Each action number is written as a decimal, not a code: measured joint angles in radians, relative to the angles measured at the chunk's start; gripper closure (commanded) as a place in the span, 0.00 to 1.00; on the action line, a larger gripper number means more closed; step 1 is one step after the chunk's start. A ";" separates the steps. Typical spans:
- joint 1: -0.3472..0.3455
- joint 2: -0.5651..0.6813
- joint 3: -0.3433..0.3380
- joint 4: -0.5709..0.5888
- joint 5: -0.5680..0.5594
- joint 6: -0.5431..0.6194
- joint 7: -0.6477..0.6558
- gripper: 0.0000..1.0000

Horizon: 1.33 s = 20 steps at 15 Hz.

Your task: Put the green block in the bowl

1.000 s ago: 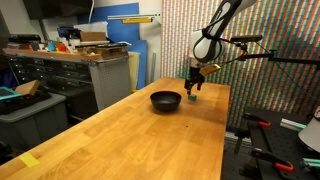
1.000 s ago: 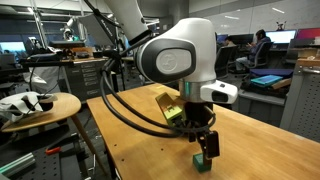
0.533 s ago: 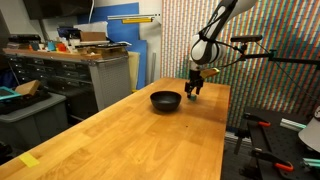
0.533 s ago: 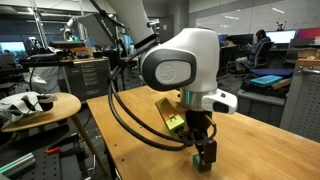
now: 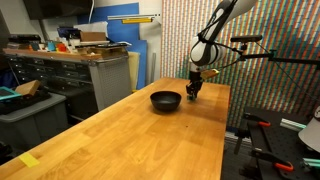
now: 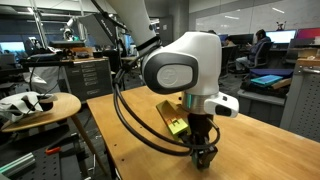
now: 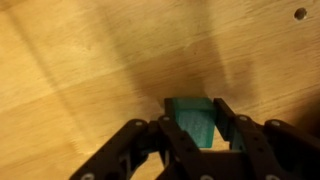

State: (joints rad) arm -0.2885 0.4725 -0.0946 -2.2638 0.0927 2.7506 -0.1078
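Observation:
In the wrist view the green block (image 7: 193, 122) sits between the two black fingers, which press on its sides; my gripper (image 7: 194, 118) is shut on it, down at the wooden table. The block is a small teal-green cube. In an exterior view my gripper (image 5: 192, 96) stands low on the table just right of the black bowl (image 5: 166, 100), apart from it. From the close exterior camera my gripper (image 6: 204, 157) is down on the tabletop and the block is almost hidden between the fingers. The bowl does not show there or in the wrist view.
The long wooden table (image 5: 130, 140) stretches toward the camera. A yellow tape mark (image 5: 29, 160) lies near its front left edge. A yellow-green box (image 6: 170, 112) is fixed to the gripper. Workbenches and cabinets (image 5: 70, 70) stand to the left, beyond the table.
The gripper has come down over the green block and its fingers have shut on it; a second ago they stood open above it.

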 measured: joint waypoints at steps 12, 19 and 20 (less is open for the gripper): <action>0.053 -0.013 -0.053 0.082 -0.089 -0.063 0.013 0.83; 0.127 -0.036 -0.070 0.207 -0.178 -0.179 0.060 0.83; 0.139 -0.039 -0.069 0.221 -0.187 -0.191 0.064 0.83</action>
State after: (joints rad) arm -0.1492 0.4334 -0.1637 -2.0424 -0.0946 2.5598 -0.0438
